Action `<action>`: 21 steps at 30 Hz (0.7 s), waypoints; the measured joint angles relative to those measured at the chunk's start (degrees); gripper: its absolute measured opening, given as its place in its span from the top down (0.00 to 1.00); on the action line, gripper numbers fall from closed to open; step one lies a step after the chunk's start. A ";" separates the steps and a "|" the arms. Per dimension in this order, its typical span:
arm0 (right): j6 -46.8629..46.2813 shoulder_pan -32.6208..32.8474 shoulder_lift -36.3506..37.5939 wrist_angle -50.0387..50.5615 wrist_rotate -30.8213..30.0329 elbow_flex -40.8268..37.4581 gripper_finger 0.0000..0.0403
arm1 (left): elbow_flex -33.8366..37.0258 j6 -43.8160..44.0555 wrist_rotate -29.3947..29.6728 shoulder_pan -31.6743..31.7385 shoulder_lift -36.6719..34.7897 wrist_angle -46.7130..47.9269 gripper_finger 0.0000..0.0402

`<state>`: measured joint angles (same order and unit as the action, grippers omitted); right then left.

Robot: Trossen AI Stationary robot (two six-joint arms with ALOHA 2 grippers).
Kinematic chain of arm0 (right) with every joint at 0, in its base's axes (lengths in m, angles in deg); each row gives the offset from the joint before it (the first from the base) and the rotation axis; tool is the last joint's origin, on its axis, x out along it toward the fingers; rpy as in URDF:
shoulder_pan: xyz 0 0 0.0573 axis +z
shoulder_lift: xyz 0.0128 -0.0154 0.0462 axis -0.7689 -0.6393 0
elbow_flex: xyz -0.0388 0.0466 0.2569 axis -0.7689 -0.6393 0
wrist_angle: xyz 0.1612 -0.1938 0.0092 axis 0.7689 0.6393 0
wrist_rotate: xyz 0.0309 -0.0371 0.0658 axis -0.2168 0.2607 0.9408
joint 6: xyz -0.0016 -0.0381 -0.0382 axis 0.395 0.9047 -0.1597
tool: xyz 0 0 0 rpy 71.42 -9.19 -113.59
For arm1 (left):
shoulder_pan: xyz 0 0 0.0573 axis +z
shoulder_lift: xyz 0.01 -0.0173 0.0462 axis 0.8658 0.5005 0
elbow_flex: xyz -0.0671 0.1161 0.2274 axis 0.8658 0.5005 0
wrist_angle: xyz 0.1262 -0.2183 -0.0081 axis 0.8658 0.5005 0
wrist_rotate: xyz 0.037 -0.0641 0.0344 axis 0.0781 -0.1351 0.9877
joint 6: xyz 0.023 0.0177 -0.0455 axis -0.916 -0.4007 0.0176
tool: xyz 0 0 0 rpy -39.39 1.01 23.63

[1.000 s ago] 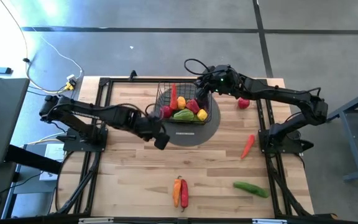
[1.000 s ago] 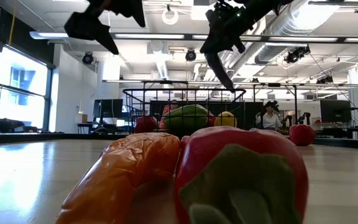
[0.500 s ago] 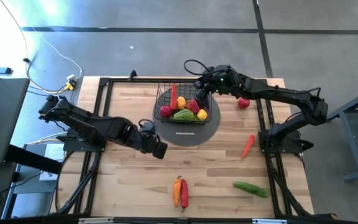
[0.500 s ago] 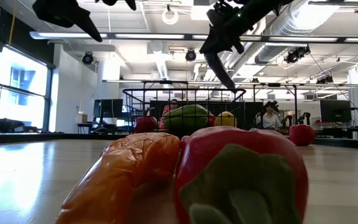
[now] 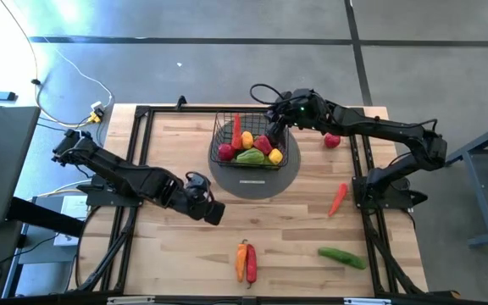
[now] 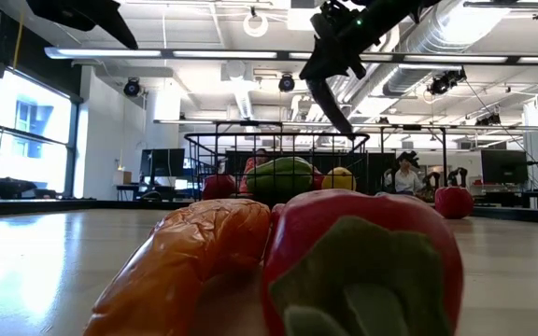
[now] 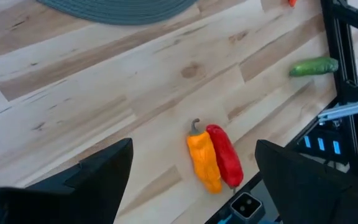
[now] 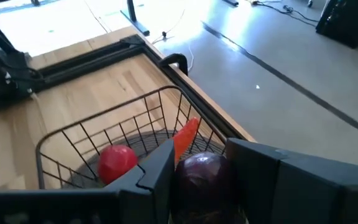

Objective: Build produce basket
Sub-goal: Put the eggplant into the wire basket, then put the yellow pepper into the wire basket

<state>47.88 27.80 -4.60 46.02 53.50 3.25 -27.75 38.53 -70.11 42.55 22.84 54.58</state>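
the right gripper (image 8: 197, 180) hangs over the far right corner of the small black wire-mesh basket (image 5: 246, 146) on the round grey mat (image 5: 291, 161), clenched on a dark purple eggplant (image 8: 202, 177). the left gripper (image 7: 188, 165) hovers released above bare wood near the orange and red peppers (image 5: 244, 261).

We see the black wire basket (image 5: 248, 144) upright on a round grey mat (image 5: 288, 174), holding red, yellow, orange and green produce (image 5: 249, 156). On the bare wood lie an orange pepper (image 5: 241, 260) touching a red pepper (image 5: 251, 263), a cucumber (image 5: 341, 257), a red chili (image 5: 337, 199) and a tomato (image 5: 332, 141).
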 joint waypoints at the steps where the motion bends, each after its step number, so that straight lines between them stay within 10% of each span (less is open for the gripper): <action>1: -0.39 0.00 0.00 -0.19 0.01 0.00 0.69 | 0.00 0.00 0.30 -0.39 0.00 -0.28 0.18; 13: -8.31 0.00 0.00 -0.22 2.59 0.00 0.68 | 0.02 -3.85 2.08 -3.97 4.73 -6.28 0.18; 21: -12.02 0.00 -0.02 -0.23 2.13 0.00 0.50 | -0.02 -3.04 -0.26 -5.78 8.33 -8.43 0.18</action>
<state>35.86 27.80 -4.62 45.78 55.63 3.25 -27.77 35.50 -70.37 36.78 31.17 46.15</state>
